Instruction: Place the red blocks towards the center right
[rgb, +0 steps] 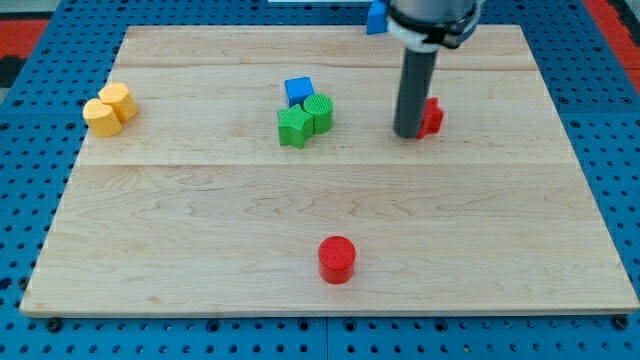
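A red block (432, 117) lies at the view's upper right, partly hidden behind my rod; its shape is unclear. My tip (407, 133) rests on the board touching that block's left side. A red cylinder (336, 259) stands alone near the view's bottom centre, far below my tip.
A blue cube (298, 91) sits with a green cylinder (318, 111) and a green star-like block (294, 127) at the upper middle. Two yellow blocks (109, 109) lie at the left. Another blue block (376, 17) sits at the wooden board's (480, 240) top edge.
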